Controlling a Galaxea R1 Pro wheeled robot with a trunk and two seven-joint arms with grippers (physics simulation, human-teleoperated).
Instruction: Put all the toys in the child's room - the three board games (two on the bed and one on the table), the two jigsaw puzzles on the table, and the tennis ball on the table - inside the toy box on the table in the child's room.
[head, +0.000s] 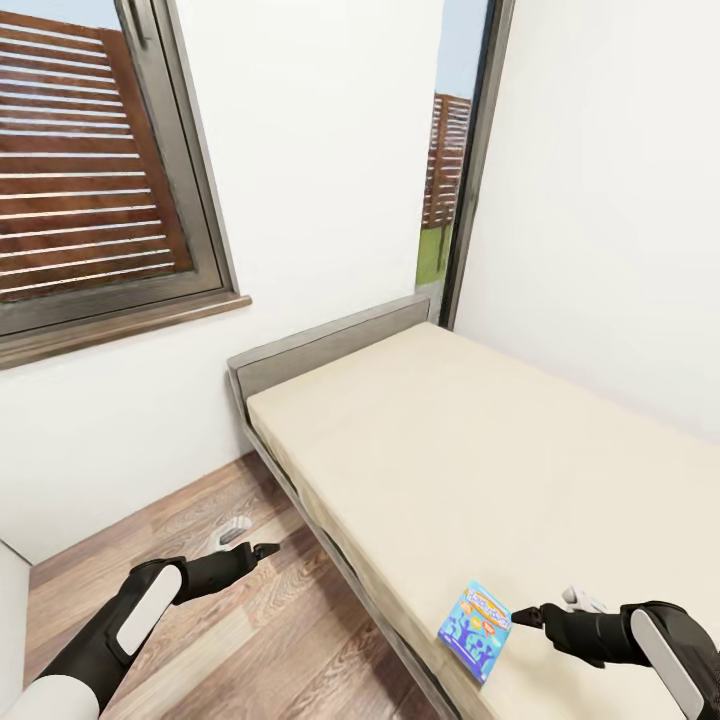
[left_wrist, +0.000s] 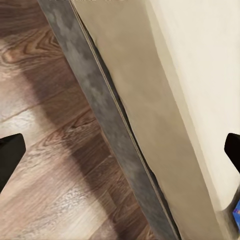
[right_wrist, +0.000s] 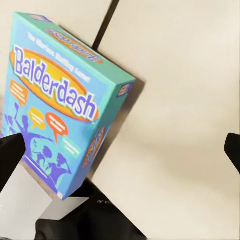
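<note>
I see the bed (head: 480, 450), cream mattress bare except for a blue board game (head: 475, 630), apparently lying flat near its edge.

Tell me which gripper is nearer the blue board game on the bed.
Right. The right gripper sits just beside the blue board game over the bed; the left gripper hangs over the floor, off the bed's side.

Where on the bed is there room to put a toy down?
Almost everywhere. The cream bed is bare from the grey headboard down to the blue Balderdash box, which lies near the mattress edge beside the right gripper. That near corner is the one crowded spot.
</note>
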